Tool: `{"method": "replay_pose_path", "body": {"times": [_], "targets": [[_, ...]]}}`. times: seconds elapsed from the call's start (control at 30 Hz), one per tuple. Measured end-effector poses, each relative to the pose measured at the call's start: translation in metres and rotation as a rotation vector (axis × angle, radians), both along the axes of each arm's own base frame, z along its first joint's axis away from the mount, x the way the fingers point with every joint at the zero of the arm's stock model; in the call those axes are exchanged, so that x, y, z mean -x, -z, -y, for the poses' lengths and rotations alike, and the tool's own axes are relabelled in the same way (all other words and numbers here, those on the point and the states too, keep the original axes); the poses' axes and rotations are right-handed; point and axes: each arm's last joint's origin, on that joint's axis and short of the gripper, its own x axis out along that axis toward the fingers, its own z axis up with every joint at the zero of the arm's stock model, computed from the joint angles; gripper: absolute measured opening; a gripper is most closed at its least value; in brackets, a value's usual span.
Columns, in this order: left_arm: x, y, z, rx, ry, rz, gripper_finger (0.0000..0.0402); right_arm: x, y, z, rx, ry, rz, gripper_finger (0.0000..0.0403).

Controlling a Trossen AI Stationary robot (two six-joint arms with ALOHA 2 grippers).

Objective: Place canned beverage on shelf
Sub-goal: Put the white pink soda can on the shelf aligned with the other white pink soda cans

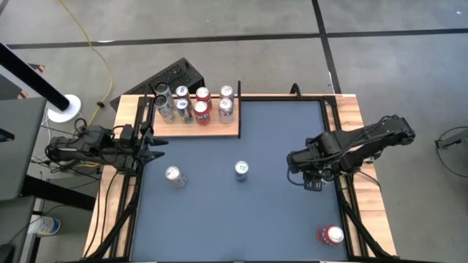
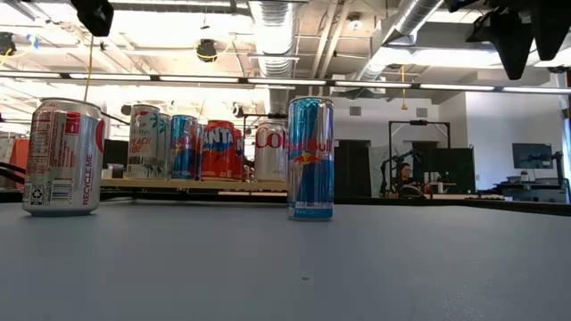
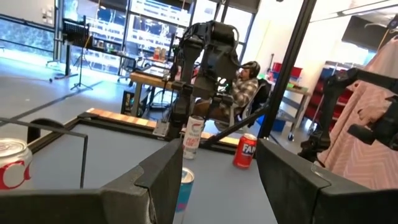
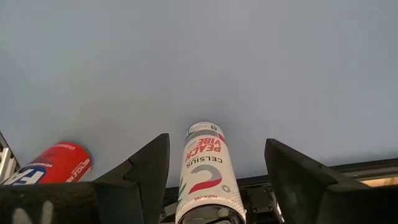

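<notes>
The shelf [image 1: 227, 130], a wooden board with thin black posts, lies at the table's far left and bears several upright cans [image 1: 191, 106]. A blue-silver can [image 1: 241, 170] stands on its base at mid-table, with a silver-red can [image 1: 173, 176] to its left. A white Celsius can [image 4: 205, 174] stands under my right gripper [image 4: 216, 138], which points down, open, with its fingers above the can's top. The gripper hides that can in the high view. My left gripper [image 1: 162, 146] waits open at the table's left edge beside the shelf, pointing level across the table.
A red Fanta can [image 1: 330, 234] stands near the table's near right corner. Wooden strips and black rails edge the table [image 4: 379, 180]. Bare blue tabletop [image 1: 241, 219] lies between the standing cans and the near edge. A person sits in the room beyond [image 3: 245, 87].
</notes>
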Motion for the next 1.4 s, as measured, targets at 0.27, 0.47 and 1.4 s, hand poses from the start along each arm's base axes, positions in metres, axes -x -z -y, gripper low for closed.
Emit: {"method": "replay_pose_path", "body": {"times": [0.27,0.47,1.4], "targets": [[0.000,0.000,0.000,0.002,-0.011,0.000,0.0191,-0.003,0.000,-0.001,0.003,-0.059,-0.020,0.0249],[0.000,0.000,-0.001,0.010,-0.036,0.000,0.0191,-0.026,-0.008,-0.007,0.020,-0.139,-0.037,0.0249],[0.000,0.000,-0.001,0.034,-0.032,-0.004,0.0191,0.018,0.003,-0.027,0.011,-0.168,-0.060,0.0249]]}}
